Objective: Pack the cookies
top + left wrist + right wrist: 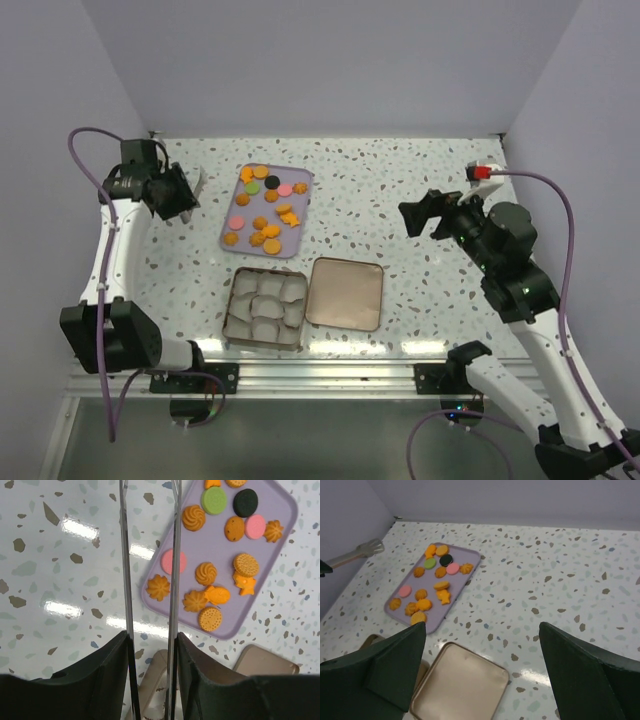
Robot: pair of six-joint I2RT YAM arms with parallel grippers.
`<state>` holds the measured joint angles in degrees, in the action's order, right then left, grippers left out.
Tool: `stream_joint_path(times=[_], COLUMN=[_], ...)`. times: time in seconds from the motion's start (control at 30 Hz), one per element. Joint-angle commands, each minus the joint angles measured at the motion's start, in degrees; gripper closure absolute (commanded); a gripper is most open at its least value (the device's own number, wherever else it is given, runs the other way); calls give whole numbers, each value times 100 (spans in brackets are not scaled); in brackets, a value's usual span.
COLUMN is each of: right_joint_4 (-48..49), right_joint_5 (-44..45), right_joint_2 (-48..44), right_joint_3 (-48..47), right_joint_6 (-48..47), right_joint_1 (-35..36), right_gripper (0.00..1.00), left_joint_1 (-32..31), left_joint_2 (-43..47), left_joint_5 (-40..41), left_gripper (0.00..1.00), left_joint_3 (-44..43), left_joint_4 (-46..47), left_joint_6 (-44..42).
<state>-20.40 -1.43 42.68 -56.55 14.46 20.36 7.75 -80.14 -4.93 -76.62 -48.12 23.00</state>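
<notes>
Cookies (271, 231) (206, 573) (421, 594) loose on a lilac tray (290, 247) (280, 570) (467, 555), a few overlapping. Mostly orange rounds, swirls and stars. Among them a green one (253, 186) (213, 500) (430, 563) and a black one (271, 182) (245, 502) (446, 559) side by side toward the tray's far end, plus a few pink. Tray lying slightly skewed on the speckled worktop (420, 180) (60, 580) (560, 580), left of centre and toward the back.

Just nearer than the tray, an open tin (263, 343) lined with white paper cups (265, 300). Just beside it on the right, its lid (345, 293) (265, 660) (460, 685), lying flat with the inside up.

Left jaws off the tray's left side, near its far corner but not touching it, on the left arm (110, 250). Fitted with two long thin blades (198, 183) (125, 580) (367, 546), parallel, narrowly parted, pinching nothing; through the gap in the left wrist view, bare worktop and the edge of the tray with part of a pink cookie.

Right jaws raised over the right side of the worktop on the right arm (510, 260), well apart from tray, tin and lid. Spread wide, gripping nothing, pointed toward the tray.
</notes>
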Motion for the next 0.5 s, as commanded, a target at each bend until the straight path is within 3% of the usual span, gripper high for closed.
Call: stream_joint_path(times=[0.0, 0.07, 0.17, 0.27, 0.47], right_joint_4=[-166, -209, -938, -1027, -1791], right_joint_5=[-586, -771, -220, -1066, -1220], right_joint_2=[171, 180, 57, 109, 355], right_joint_3=[-391, -532, -524, -321, -540], right_joint_6=[671, 1248, 2451, 2264, 1832], right_joint_1=[12, 21, 56, 169, 319], right_gripper=[1, 1, 1, 1, 1], left_joint_1=[-150, -256, -484, -940, -1320], left_joint_2=[385, 420, 429, 429, 499], left_joint_5=[-341, -499, -772, -851, -851], left_gripper=[55, 54, 53, 52, 52], left_joint_3=[-520, -599, -731, -1012, -943], left_joint_4=[-285, -443, -610, -795, -963], left_joint_6=[-24, -50, -121, -121, -138])
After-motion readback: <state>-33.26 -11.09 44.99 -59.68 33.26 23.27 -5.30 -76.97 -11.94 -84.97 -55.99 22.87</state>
